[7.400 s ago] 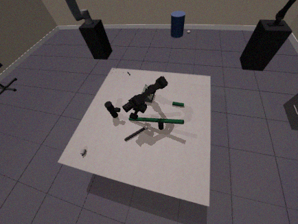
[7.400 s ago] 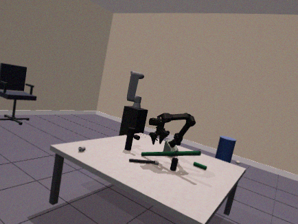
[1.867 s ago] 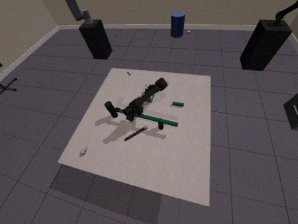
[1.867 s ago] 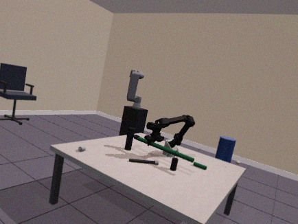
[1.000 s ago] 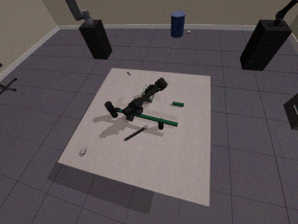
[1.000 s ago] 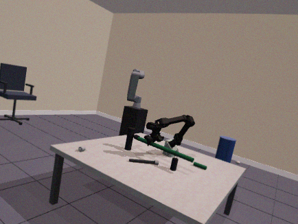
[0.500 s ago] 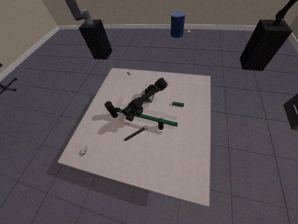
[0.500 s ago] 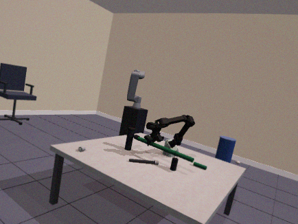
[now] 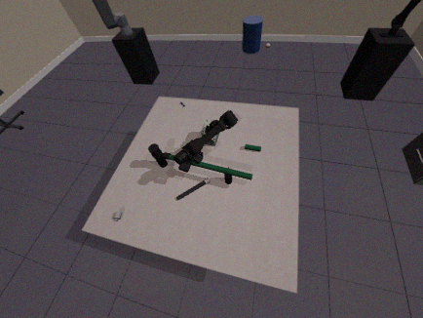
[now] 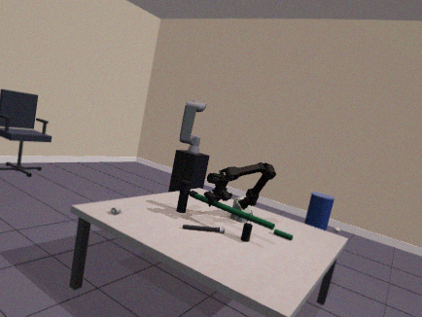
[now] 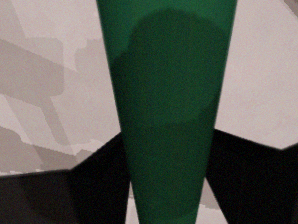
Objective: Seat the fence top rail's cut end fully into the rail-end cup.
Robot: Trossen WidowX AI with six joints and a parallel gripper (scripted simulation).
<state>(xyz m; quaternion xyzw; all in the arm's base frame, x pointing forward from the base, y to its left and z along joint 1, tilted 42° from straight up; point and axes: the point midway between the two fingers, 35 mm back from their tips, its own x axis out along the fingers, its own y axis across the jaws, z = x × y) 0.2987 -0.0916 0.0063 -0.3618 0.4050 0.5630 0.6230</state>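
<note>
Across the pale table, the green rail runs from beside the big black post to the short black post, its far end reaching past the short one. The gripper is pinching the rail near its big-post end; in the wrist view one dark finger bears on each side of the green tube. At that end, a dark cup shows just beside the big post in the exterior view. How deep the rail's cut end sits in it is too small to tell, and the brace band cannot be made out against the black post. The loop cap at the short post is likewise too small to read.

The black arm arches above the table, and a pale greenish piece lies by its foot. A short green offcut lies apart from the rail. A dark rod with a pale tip lies between the two posts, toward the exterior camera, touching neither. Near a table corner rests a small grey fitting. A blue bin stands on the floor beyond the table.
</note>
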